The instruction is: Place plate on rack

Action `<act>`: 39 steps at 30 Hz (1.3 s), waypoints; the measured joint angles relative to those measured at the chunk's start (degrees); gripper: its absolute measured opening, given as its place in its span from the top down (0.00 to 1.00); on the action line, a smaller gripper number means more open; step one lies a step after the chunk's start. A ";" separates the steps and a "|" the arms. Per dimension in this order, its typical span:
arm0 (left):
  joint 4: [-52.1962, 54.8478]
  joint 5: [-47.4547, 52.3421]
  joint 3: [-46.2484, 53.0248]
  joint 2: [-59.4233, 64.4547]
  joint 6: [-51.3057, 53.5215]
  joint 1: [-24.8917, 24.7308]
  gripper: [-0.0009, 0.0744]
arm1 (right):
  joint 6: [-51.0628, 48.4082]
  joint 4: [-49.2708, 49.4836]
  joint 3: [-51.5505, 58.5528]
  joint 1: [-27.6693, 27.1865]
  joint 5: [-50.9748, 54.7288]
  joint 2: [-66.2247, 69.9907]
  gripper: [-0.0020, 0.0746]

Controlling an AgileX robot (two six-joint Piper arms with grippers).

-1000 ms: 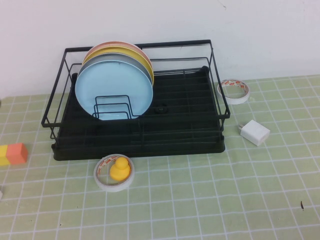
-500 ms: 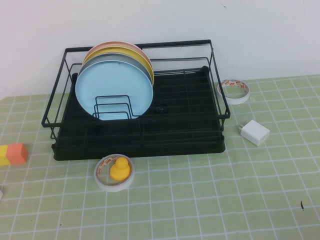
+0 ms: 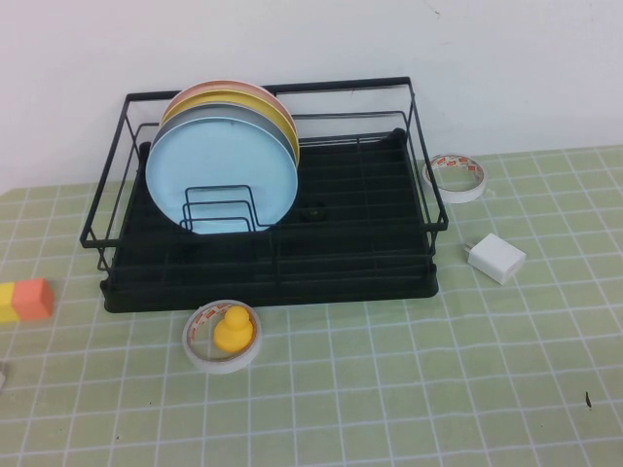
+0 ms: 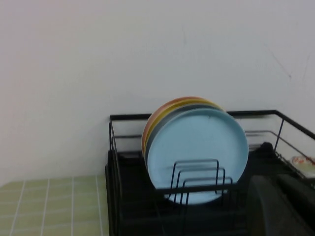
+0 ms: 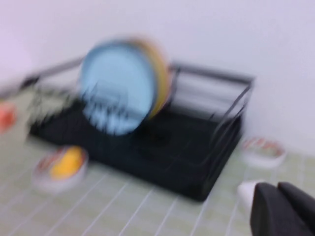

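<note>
The light blue plate (image 3: pixel 221 180) stands upright in the black wire rack (image 3: pixel 268 199), foremost in a row of plates — a grey plate (image 3: pixel 209 115) just behind it, then a yellow plate (image 3: pixel 255 102) and a pinkish plate (image 3: pixel 219 88) at the back. Its lower edge sits behind the upright wire dividers (image 3: pixel 219 209) in the rack's left half.

Neither arm shows in the high view. In the left wrist view, the dark body of the left gripper (image 4: pixel 280 206) fills one corner, apart from the plate (image 4: pixel 197 150), which it faces across the rack's front rail; its fingers are closed, holding nothing. The right gripper (image 5: pixel 283 209) appears likewise as a dark mass at the frame's edge, well clear of the rack (image 5: pixel 162 128) and the plate (image 5: pixel 115 86) — its fingers are also closed, holding nothing.

On the green checked table (image 3: pixel 389 389), a yellow duck (image 3: pixel 234 329) sits inside a tape roll (image 3: pixel 221 336) just in front of the rack. A second tape roll (image 3: pixel 456 176) and a white charger (image 3: pixel 494 258) lie to the rack's right; an orange-and-yellow block (image 3: pixel 24 300) lies to its left.
</note>
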 joint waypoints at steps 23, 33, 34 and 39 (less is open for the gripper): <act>-0.09 -4.08 13.35 -16.16 0.20 0.00 0.99 | -13.18 2.48 13.42 -20.20 -12.16 -4.97 0.97; -0.43 -6.35 14.14 -16.94 0.20 0.00 0.99 | -14.75 3.22 13.42 -21.77 2.72 -12.28 0.97; -0.43 -6.59 14.14 -16.94 0.20 0.00 0.99 | -14.75 3.78 13.42 -22.54 3.00 -12.28 0.97; -0.43 -6.82 14.57 -16.94 0.20 0.00 0.99 | -13.16 5.52 13.42 -26.61 4.42 -12.28 0.97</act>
